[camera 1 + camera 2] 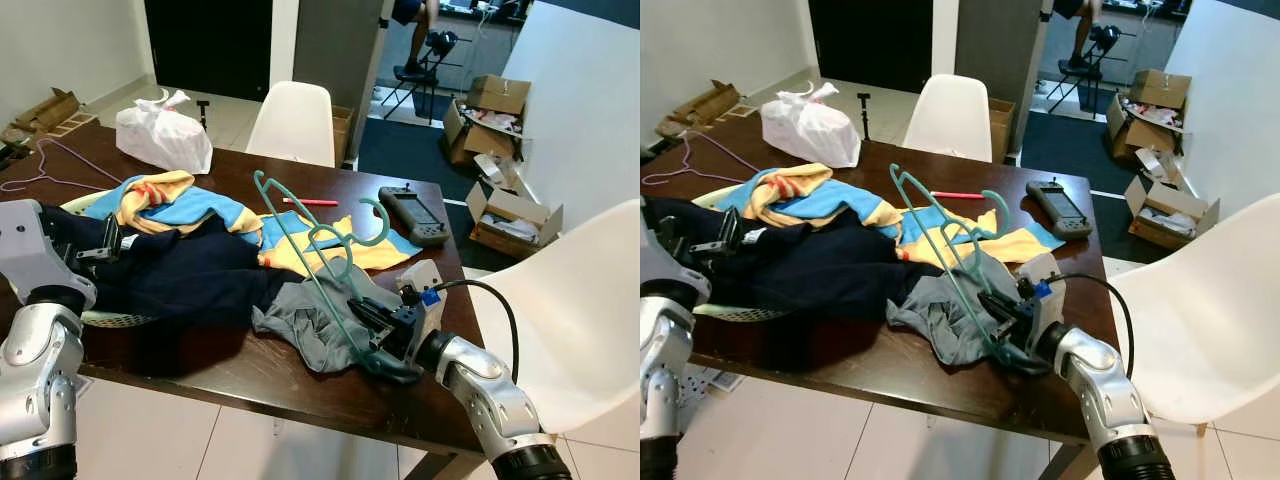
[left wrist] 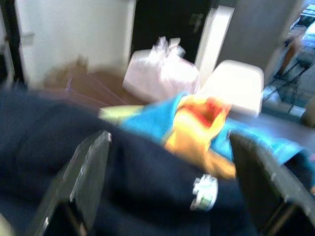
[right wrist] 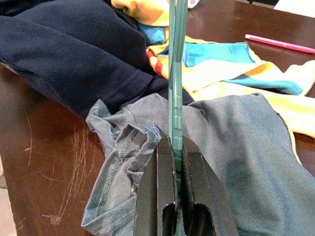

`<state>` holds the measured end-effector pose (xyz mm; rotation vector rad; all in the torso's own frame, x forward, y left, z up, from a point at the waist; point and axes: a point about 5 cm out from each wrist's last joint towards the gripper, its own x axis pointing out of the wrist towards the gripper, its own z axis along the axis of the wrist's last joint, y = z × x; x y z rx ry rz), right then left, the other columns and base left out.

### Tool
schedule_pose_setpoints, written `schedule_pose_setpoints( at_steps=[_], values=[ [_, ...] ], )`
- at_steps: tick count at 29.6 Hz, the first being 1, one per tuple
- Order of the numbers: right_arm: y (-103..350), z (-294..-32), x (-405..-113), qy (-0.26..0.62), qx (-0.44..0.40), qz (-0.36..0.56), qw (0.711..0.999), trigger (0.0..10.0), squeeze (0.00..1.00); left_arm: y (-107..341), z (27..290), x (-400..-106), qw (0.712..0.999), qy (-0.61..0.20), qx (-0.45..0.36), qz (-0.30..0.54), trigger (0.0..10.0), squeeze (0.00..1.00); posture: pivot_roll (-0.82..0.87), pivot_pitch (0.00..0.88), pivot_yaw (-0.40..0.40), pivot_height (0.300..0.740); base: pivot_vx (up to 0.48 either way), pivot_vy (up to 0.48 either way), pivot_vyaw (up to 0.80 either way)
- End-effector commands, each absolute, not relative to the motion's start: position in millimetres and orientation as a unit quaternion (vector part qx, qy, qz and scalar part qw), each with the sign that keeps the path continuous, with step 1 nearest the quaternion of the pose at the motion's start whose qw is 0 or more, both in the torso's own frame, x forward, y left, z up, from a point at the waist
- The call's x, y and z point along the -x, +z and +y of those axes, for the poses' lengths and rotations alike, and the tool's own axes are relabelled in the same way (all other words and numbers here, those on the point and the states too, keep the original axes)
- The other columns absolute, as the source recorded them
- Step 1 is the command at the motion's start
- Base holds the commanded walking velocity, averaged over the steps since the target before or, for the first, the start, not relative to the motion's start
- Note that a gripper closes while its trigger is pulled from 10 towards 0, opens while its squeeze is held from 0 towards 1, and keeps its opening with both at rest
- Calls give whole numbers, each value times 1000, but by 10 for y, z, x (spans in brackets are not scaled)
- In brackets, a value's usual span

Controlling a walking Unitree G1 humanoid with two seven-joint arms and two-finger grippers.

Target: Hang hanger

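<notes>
Nearest, at the table's (image 1: 240,375) front right edge, the right gripper (image 1: 372,330) has its two black fingers (image 3: 158,196) clamped tight on the green hanger (image 1: 310,250), pinching one thin bar of the frame. That hanger stands tilted up from the grip, its frame leaning up and to the left and its hook curling over the middle of the table. Just under the grip lies a grey garment (image 1: 320,320), crumpled; to its left a navy garment (image 1: 190,275) spreads across towards the left gripper (image 1: 108,240), whose fingers stand wide apart over the dark cloth, holding nothing.

Farther in, a yellow and blue garment (image 1: 190,205) lies heaped, with a pink pen (image 1: 310,202) and a grey handheld device (image 1: 415,215) beyond it. At the far left sit a white plastic bag (image 1: 165,138) and a pink wire hanger (image 1: 50,170).

The step in hand looks like the pick-up: the hanger is gripped and raised but not hung (no rail or rod can be made out here). The next move likely calls for lifting it clear of the clothes without snagging the grey fabric, then finding somewhere to hook it.
</notes>
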<state>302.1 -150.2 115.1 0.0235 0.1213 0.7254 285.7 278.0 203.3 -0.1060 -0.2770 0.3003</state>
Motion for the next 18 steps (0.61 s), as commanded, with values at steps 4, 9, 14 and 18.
schedule_pose_setpoints(
  at_steps=[4,9,14,18],
  values=[
    [1137,-1545,-3005,345,-10,61,937,10000,0,1872,2893,-2939,970,198,101,-96,10000,0,120,0,-85,740,0,0,0],
    [1140,-1543,-2995,344,-11,61,937,10000,0,1824,2994,-2963,962,226,130,-83,10000,0,114,0,-83,740,0,0,0],
    [1142,-1541,-2996,343,-10,61,937,10000,0,1794,2997,-3009,959,221,159,-73,10000,0,111,0,-81,740,0,0,0],
    [1144,-1541,-2996,342,-10,60,938,10000,0,1794,2998,-3044,957,218,178,-71,10000,0,109,0,-81,740,0,0,0]
  ],
)
